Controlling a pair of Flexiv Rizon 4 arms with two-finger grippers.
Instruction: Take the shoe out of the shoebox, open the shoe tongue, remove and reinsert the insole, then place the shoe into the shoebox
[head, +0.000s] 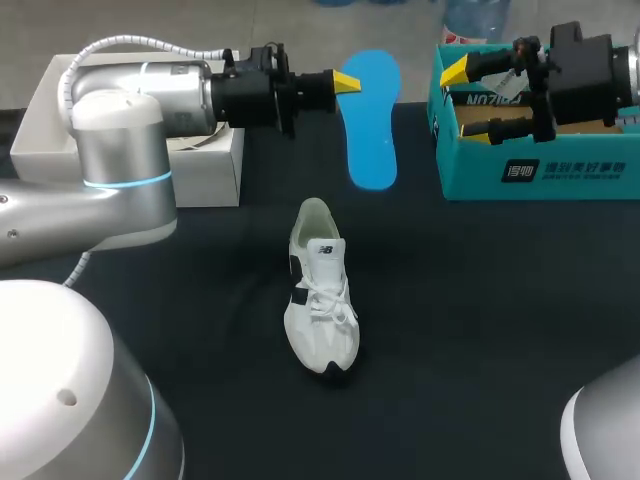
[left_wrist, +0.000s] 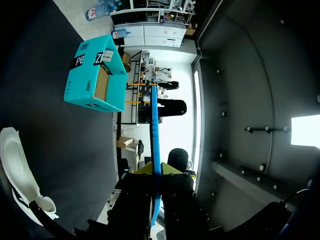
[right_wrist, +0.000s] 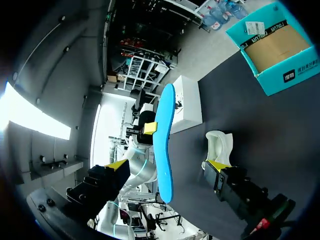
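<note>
Seen from the head view, the blue insole (head: 370, 120) is clamped at one end by the left gripper (head: 347, 82), its fingers closed against both faces, and it extends ahead of the tips. The white shoe (head: 320, 290) is found on the black table (head: 480, 330), below and nearer than that gripper, well apart from it. The right gripper (head: 468, 100) is held high over the table, on the near side of the teal shoebox (head: 540, 165), its fingers spread wide with nothing between them. A white box (head: 40, 110) is seen behind the left arm.

In the left wrist view, the insole (left_wrist: 154, 125) is seen edge-on, pinched between the left gripper's (left_wrist: 156, 170) yellow tips. The shoebox (left_wrist: 95, 75) lies ahead and to one side; the shoe (left_wrist: 17, 170) lies beside the gripper.

In the right wrist view, the right gripper (right_wrist: 167, 165) is seen wide open and empty. The insole (right_wrist: 164, 135) is seen ahead of it, held by the left gripper (right_wrist: 150, 128). The shoe (right_wrist: 220, 142) lies just beyond one finger, the shoebox (right_wrist: 272, 47) farther ahead.
</note>
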